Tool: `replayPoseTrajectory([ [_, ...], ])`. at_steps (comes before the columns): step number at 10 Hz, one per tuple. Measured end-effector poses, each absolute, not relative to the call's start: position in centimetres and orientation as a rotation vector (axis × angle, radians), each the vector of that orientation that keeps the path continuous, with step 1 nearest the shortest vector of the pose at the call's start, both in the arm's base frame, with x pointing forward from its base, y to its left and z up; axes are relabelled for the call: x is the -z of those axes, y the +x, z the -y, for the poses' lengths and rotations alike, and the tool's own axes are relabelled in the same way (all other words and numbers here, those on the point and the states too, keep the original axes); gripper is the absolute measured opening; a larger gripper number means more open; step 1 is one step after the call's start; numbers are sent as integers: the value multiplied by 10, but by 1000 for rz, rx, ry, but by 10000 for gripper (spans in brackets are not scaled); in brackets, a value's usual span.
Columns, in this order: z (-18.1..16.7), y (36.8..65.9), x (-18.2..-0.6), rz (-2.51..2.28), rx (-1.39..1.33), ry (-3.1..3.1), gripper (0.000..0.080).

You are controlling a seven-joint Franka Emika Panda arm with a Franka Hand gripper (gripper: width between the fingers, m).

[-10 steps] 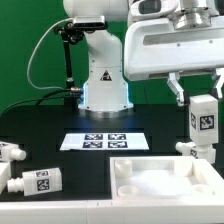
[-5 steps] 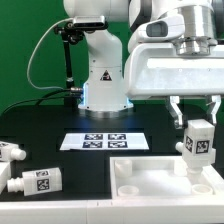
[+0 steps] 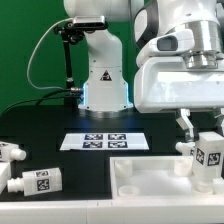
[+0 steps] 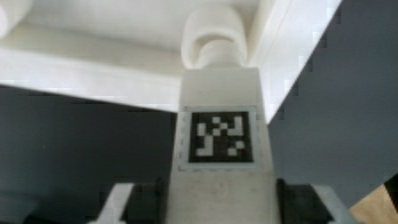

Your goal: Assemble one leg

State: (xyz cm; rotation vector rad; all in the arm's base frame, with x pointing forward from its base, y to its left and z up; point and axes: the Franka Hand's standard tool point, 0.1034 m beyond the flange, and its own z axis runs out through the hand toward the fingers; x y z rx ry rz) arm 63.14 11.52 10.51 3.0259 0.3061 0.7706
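White plastic leg [image 3: 210, 160] is clamped in the tool [image 3: 204, 138], upright, with its tag facing the exterior camera. We place it at the front corner of the black worktop [image 3: 40, 125] on the exterior view's right, over the right part of the white tabletop piece [image 3: 150, 180]. We cannot tell whether the leg's lower end touches that piece.

In the wrist view the same leg [image 4: 222, 100] sits between the two fingers [image 4: 128, 205]. Its tag [image 4: 221, 135] faces the camera, and its rounded stub end [image 4: 214, 45] points away from the tool toward the tabletop piece [image 4: 71, 50].

Two spare legs lie on their sides by the worktop edge on the exterior view's left. We see the first spare leg [image 3: 12, 152] farther back and the second spare leg [image 3: 38, 182] closer to the front edge, the two near each other but apart.

The marker board [image 3: 105, 140] lies flat mid-worktop, in front of the arm's base [image 3: 103, 85]. A small white piece [image 3: 186, 150] sits just beside the tabletop piece's far rim, next to the held leg. It is too hidden for us to name.
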Motion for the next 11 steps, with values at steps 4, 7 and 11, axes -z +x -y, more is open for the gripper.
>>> replayPoseTrajectory([
  [4, -116, 633, -104, -309, -815, 3017, 288],
  [7, -117, 636, -104, -290, -924, 2999, 288],
  [11, -111, 632, -96, -309, -922, 2986, 288],
])
